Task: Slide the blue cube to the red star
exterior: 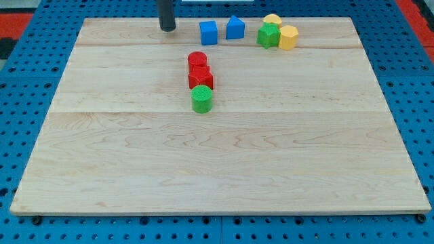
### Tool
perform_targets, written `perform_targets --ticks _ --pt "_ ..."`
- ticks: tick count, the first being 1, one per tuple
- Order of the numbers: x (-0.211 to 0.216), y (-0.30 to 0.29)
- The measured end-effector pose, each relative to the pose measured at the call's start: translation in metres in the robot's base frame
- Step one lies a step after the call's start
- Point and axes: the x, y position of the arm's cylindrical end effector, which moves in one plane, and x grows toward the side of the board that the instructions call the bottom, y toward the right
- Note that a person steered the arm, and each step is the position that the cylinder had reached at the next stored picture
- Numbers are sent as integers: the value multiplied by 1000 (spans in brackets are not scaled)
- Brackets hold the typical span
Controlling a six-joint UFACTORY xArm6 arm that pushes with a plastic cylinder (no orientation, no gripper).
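The blue cube (pixel 208 32) sits near the view's top, centre. The red star (pixel 201 76) lies below it, touching a red cylinder (pixel 197 59) above it and a green cylinder (pixel 201 99) below it. My tip (pixel 167 28) is at the view's top, to the left of the blue cube with a gap between them, and up and left of the red star.
A second blue block with a pointed top (pixel 234 28) stands right of the cube. Further right are a green block (pixel 268 35) and two yellow blocks (pixel 288 37) (pixel 272 20), clustered together. The wooden board (pixel 217 156) lies on a blue pegboard.
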Motion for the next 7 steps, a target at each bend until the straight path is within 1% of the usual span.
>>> perform_targets --ticks 1,3,4,7 --pt "-12 30" --pt "-7 90" --pt "7 88" --pt "10 57"
